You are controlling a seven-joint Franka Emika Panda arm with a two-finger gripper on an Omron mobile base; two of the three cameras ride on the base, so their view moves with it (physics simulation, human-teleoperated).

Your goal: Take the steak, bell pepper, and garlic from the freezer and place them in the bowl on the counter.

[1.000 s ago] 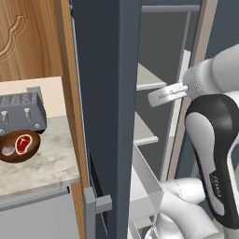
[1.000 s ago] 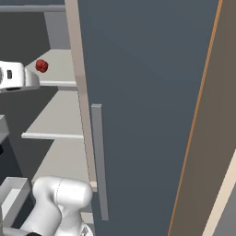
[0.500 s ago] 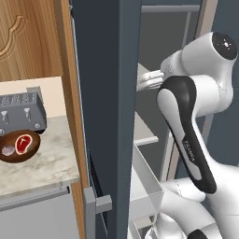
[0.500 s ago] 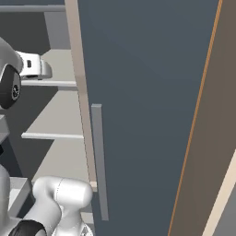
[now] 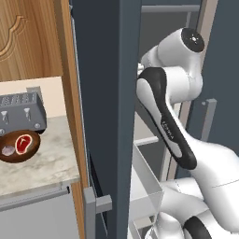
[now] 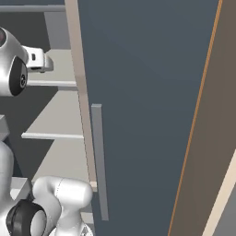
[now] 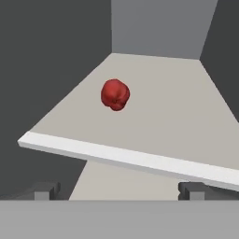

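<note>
Red bell pepper (image 7: 115,94) sitting at 11 o'clock on shelf (image 7: 154,126), bare room around | gripper (image 7: 119,190) hovering before shelf edge, fingers spread, holding nothing

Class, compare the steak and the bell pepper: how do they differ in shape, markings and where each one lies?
The steak is flat with a pale rim and white mark; the bell pepper is rounded and plain red. The steak lies in the bowl on the counter; the bell pepper sits alone on a freezer shelf. Both are small and red.
</note>
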